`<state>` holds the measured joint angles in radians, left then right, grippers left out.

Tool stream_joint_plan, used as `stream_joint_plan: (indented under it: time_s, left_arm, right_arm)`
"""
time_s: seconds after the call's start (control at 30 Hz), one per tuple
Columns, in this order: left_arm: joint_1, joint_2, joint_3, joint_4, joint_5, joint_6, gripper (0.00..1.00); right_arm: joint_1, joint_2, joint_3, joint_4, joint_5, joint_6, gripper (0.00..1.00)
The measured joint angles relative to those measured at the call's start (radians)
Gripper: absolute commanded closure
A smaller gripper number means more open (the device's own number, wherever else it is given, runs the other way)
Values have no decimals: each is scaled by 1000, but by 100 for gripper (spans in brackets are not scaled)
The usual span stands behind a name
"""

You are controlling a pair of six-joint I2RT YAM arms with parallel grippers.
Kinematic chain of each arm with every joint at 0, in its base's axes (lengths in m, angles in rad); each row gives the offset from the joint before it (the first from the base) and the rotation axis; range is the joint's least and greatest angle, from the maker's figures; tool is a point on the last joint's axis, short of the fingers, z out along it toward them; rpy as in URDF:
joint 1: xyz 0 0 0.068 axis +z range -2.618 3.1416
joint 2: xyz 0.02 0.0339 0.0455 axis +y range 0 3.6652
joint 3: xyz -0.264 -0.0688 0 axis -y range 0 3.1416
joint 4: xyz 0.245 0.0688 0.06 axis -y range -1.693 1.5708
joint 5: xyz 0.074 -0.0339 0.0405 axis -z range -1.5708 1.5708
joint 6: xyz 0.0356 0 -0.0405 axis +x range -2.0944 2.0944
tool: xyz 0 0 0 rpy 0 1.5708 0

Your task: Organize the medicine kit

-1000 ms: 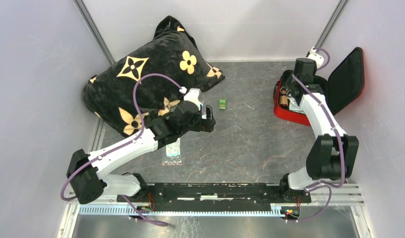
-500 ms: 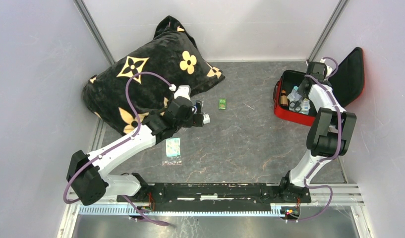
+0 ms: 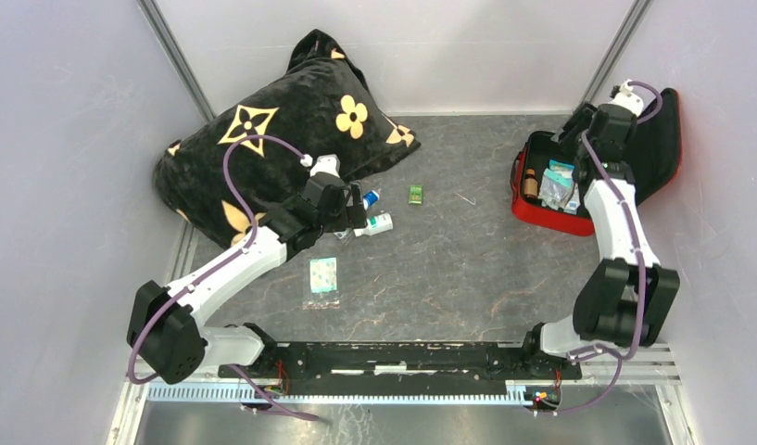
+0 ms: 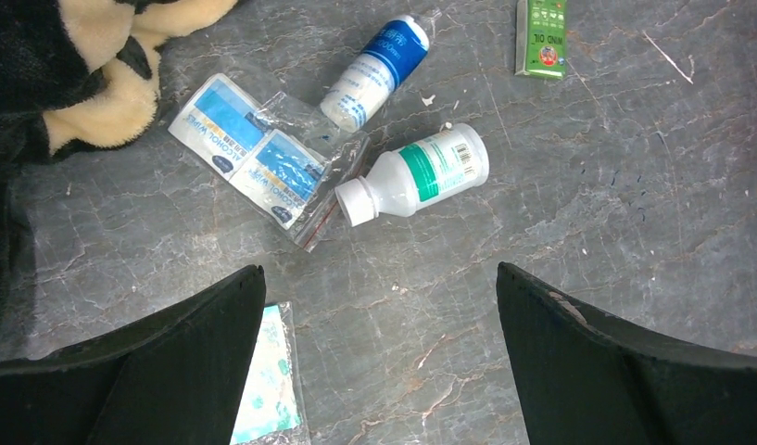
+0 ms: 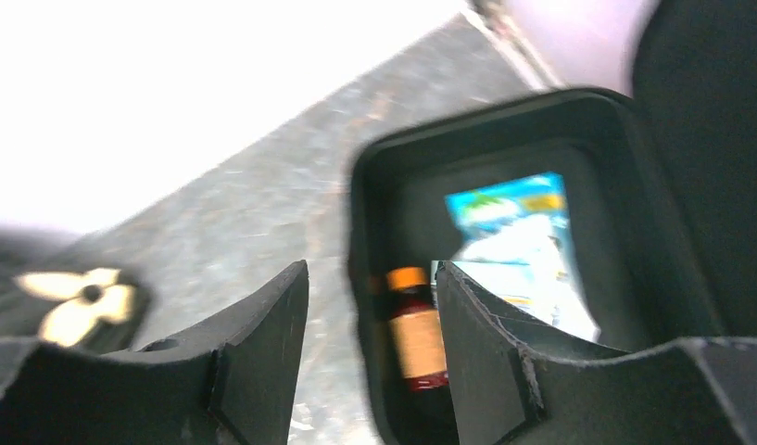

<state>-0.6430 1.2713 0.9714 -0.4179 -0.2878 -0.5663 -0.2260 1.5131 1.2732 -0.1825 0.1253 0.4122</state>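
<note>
The medicine kit [image 3: 539, 214], a red case with black lining, lies open at the right with its lid [image 3: 654, 139] tipped back. Inside the kit [image 5: 504, 116] are a brown bottle with an orange cap [image 5: 416, 336] and a blue-and-white packet [image 5: 518, 236]. My right gripper [image 5: 372, 269] hovers open and empty above the kit's far corner. My left gripper [image 4: 379, 273] hangs wide open above bare table. Just beyond it lie a white bottle with a green label [image 4: 416, 173], a blue bottle [image 4: 374, 71] and a bag of alcohol wipes [image 4: 254, 162].
A big black pillow with gold flowers [image 3: 272, 139] fills the back left. A small green box [image 3: 416, 194] lies mid-table, and a teal patterned packet [image 3: 323, 275] sits nearer the arm bases. Grey walls close in the sides and back.
My right gripper has pulled up and back from inside the kit to its far corner, and its jaws have spread. My left gripper has drawn back leftward, uncovering the two bottles.
</note>
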Motion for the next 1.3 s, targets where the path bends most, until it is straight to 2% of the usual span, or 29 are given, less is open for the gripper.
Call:
stream_joint_plan:
  time_s: [0.1, 0.2, 0.27, 0.33, 0.37, 0.5, 0.67, 0.73, 0.83, 1.03, 1.3]
  left_arm:
    - [8, 12, 0, 0, 0, 0, 0]
    - [14, 36, 1, 0, 0, 0, 0]
    - [18, 55, 5, -5, 0, 0, 0]
    - [19, 65, 11, -10, -1, 0, 0]
    - [19, 65, 14, -13, -2, 0, 0]
    - [21, 65, 39, -24, -18, 0, 0]
    - [29, 32, 50, -59, -44, 7, 0]
    - [32, 4, 51, -75, -60, 18, 0]
    - [37, -44, 52, -93, -87, 36, 0]
    - [48, -106, 53, -114, -134, 71, 0]
    - [62, -243, -7, -130, -229, 86, 0]
  right_arm:
    - [53, -83, -64, 115, -99, 24, 40]
    - [156, -98, -77, 182, -172, 16, 39]
    - [244, -87, -77, 192, -199, -10, 32]
    - [359, -64, -77, 192, -224, -56, 23]
    - [414, -50, -77, 190, -237, -85, 21]
    - [575, 24, -77, 185, -356, -253, 22]
    - [634, 168, -10, 68, -503, -524, 23]
    - [659, 236, 57, -15, -506, -655, 19]
    - [735, 306, 124, -98, -482, -837, 18]
    - [858, 337, 106, -131, -484, -1080, 21]
    - [888, 370, 61, -137, -523, -1366, 24]
